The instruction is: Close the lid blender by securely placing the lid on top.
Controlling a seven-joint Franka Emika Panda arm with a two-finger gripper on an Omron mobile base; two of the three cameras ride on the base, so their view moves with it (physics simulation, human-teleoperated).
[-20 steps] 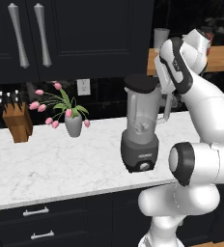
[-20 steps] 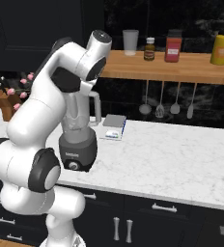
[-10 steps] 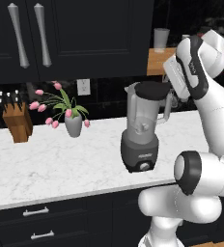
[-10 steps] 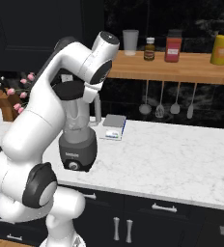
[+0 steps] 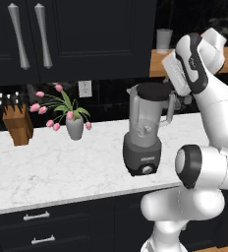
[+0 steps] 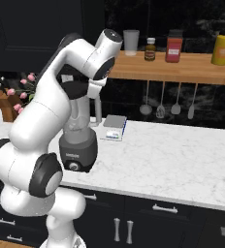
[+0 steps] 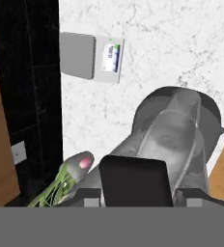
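By blender's top, lid [image 5: 153,90] in hand [image 5: 177,93].

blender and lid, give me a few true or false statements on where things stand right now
1. The lid sits on the mouth of the blender. False: it is still in the jaws.
2. The blender lies tipped over on the counter. False: it stands upright on its dark base.
3. A vase of pink tulips stands on the counter between the blender and the knife block. True.
4. The small kitchen scale rests on the wooden shelf. False: it lies on the counter beside the blender.
5. The jaws have carried the lid over to the tulips. False: the lid is by the top of the jar.
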